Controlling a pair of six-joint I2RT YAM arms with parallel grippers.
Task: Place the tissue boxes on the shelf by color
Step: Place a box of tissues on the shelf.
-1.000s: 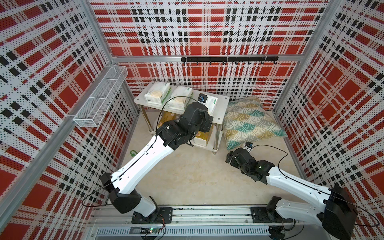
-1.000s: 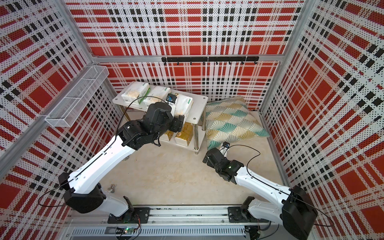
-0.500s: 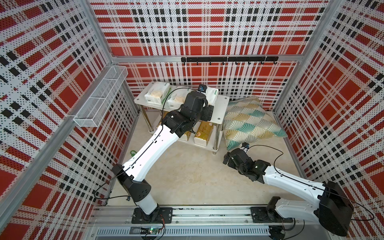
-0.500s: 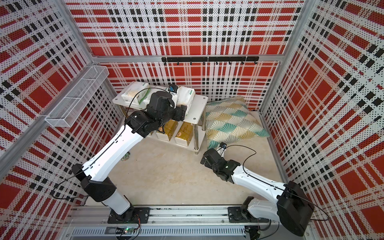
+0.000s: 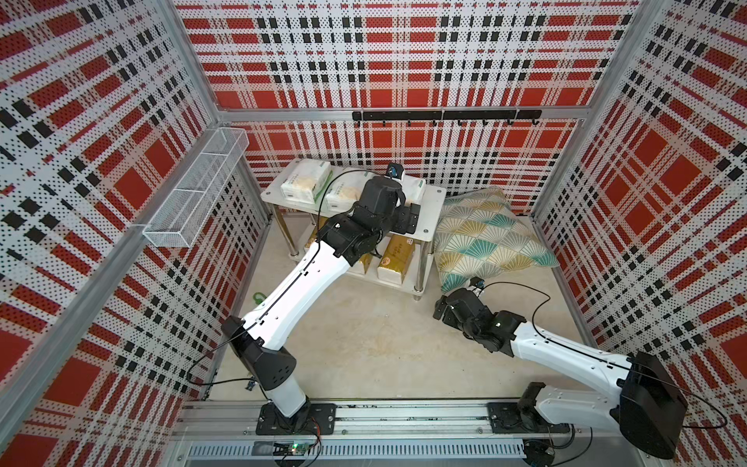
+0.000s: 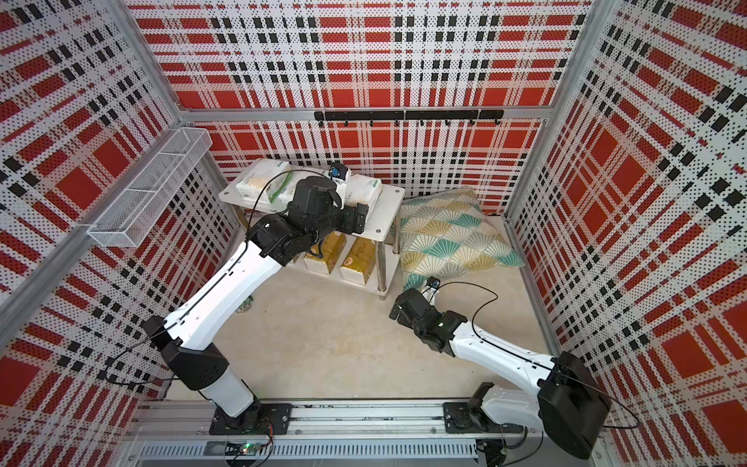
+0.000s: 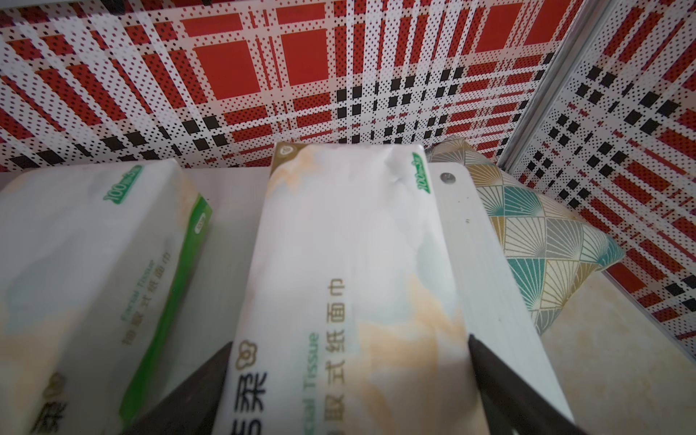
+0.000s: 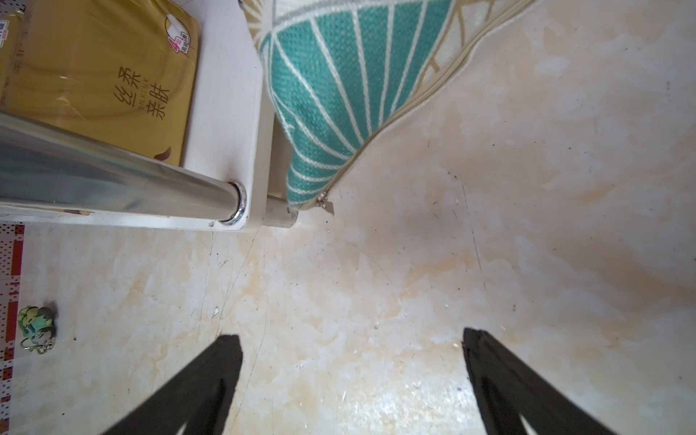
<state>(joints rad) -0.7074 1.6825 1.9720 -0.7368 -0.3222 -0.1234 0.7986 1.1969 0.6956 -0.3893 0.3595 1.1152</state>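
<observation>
Tissue box in play: a soft white brick-shaped pack with beige patches and green edging [image 7: 350, 263], lying flat at the right end of the top board of the shelf [image 5: 430, 210], a low two-tier rack of white boards on chrome legs. Its long side is running close along the board's right edge.

Just changed: the left gripper [image 7: 348, 342] is letting go. A few seconds back it was bringing this pack onto the board. Now its jaws are standing spread, one on each flank of the pack's near end, pinching nothing that I can see. The pack is resting on the board unaided, so I judge the placing done and only the pull-back remaining.

Against a second ago, the left arm is stretching further over the shelf, and the pack is lying a little deeper toward the back edge.

Two more white packs [image 5: 307, 184] are lying side by side at the left end and middle of that board. Shiny gold packs [image 6: 359, 258] are sitting on the lower board. Two are showing plainly and a third is mostly hiding behind the arm. By colour, the sorting is looking finished.

Meanwhile the right gripper [image 8: 352, 335] is hovering low over the bare floor by the shelf's front right leg and the teal-and-gold fan-patterned pillow [image 5: 485, 238], jaws spread and empty, hardly shifted.
</observation>
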